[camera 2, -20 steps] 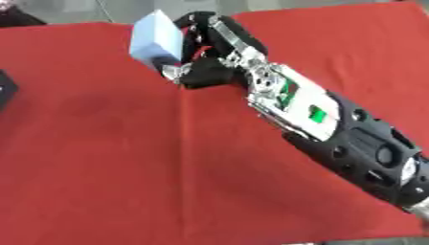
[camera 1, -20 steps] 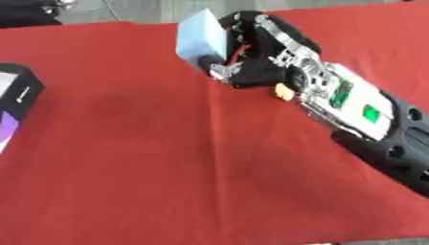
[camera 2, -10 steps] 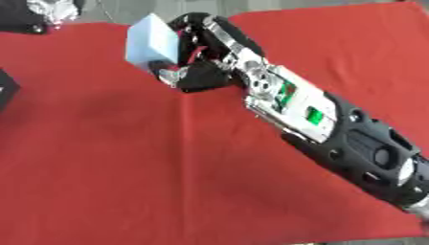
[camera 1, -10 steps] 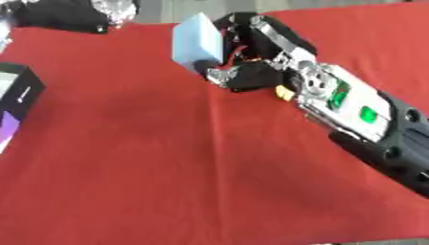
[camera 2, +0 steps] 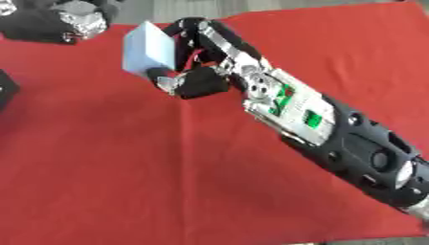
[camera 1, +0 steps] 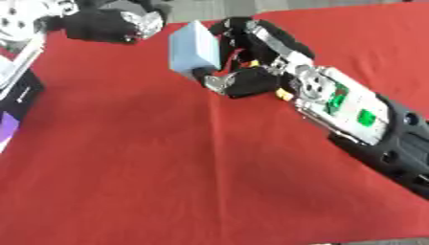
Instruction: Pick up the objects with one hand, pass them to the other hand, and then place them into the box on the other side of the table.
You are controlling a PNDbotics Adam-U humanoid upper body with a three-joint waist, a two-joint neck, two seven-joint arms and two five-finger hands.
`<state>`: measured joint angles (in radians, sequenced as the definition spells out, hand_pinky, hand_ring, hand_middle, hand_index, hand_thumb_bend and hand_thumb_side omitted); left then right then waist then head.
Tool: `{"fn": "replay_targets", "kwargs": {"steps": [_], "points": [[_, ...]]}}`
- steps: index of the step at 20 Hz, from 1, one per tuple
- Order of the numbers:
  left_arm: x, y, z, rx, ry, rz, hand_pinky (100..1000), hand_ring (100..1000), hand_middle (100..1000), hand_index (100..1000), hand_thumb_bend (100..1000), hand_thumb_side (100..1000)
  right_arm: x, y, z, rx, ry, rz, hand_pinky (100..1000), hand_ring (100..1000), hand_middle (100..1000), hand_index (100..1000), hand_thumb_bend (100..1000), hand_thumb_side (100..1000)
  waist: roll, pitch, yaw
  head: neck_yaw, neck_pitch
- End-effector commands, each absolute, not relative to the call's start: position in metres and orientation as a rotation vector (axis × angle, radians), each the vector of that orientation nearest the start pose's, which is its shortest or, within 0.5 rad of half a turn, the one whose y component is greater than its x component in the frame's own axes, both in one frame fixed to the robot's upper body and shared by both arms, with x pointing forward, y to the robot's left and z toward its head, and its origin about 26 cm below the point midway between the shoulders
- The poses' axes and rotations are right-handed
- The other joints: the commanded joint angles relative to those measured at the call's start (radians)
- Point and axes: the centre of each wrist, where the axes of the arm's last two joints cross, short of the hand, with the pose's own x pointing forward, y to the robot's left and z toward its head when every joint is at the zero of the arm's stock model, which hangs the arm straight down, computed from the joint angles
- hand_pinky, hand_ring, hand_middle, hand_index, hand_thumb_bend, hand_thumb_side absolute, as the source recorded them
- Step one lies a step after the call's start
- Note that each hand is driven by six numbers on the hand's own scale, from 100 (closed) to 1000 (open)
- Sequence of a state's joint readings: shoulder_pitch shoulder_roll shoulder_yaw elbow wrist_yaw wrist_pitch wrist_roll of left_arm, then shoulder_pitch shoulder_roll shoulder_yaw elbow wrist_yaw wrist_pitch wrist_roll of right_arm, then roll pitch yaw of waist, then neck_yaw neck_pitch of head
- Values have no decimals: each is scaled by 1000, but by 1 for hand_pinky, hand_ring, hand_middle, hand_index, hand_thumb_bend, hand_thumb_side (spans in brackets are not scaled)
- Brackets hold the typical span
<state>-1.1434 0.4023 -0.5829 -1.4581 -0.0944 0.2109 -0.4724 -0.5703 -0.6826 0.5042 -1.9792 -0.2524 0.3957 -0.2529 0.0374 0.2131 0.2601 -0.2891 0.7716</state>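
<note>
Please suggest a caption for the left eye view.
Right hand holds a pale blue block toward the left hand.

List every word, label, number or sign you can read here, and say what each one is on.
None can be read.
Pale blue block in the right hand: blank faces.
Dark box at the left edge: pale marks, too blurred to read.
Green patches on the right forearm: no legible text.

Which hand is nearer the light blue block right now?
Right. The right hand grips the light blue block between fingers and thumb; the left hand hovers apart to its upper left.
</note>
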Motion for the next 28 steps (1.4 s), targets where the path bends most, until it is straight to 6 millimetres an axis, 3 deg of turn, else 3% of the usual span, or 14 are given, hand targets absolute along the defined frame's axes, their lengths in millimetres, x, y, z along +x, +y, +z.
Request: {"fn": "replay_targets", "kwargs": {"steps": [1,7,10,12,14,16,18,24,26,28], "points": [[385,92,318,122,-1791,-1696,968,801,822,841,100,680,296,-188,229,-155,-1914,776,331,485,368,268,124,100,8,-28,0,-1,-2],[382,101,324,90,-1741,-1812,977,811,823,840,100,781,295,-189,226,-155,-1901,816,326,484,368,266,134,100,7,-26,1,-6,-2],[377,110,332,73,-1746,-1850,981,815,821,835,100,786,295,-189,224,-163,-1891,820,319,481,366,263,150,100,8,-24,2,-11,-2],[373,116,339,64,-1751,-1879,982,818,820,835,100,756,295,-189,224,-170,-1886,815,316,479,364,262,158,100,8,-23,3,-15,-2],[370,118,343,78,-1745,-1907,977,827,819,843,100,567,295,-189,224,-174,-1884,809,312,477,362,260,167,100,9,-22,3,-19,-2],[368,118,344,115,-1727,-1938,971,833,817,847,100,472,295,-188,224,-174,-1882,802,310,476,361,259,174,100,8,-21,3,-22,-2],[367,116,343,167,-1710,-1972,967,840,817,849,164,456,295,-187,224,-171,-1880,796,309,475,360,258,175,100,8,-20,2,-25,-2],[365,109,340,305,-1704,-2015,955,858,817,861,340,589,295,-186,225,-171,-1885,783,306,473,359,247,179,100,8,-19,2,-30,-2],[364,106,338,361,-1712,-2013,952,860,817,864,371,644,295,-186,225,-171,-1888,781,305,472,358,241,181,100,8,-19,2,-30,-2],[364,101,334,405,-1715,-2002,950,862,818,866,388,640,295,-186,226,-171,-1892,782,304,472,358,237,182,100,8,-19,2,-30,-2]]}}
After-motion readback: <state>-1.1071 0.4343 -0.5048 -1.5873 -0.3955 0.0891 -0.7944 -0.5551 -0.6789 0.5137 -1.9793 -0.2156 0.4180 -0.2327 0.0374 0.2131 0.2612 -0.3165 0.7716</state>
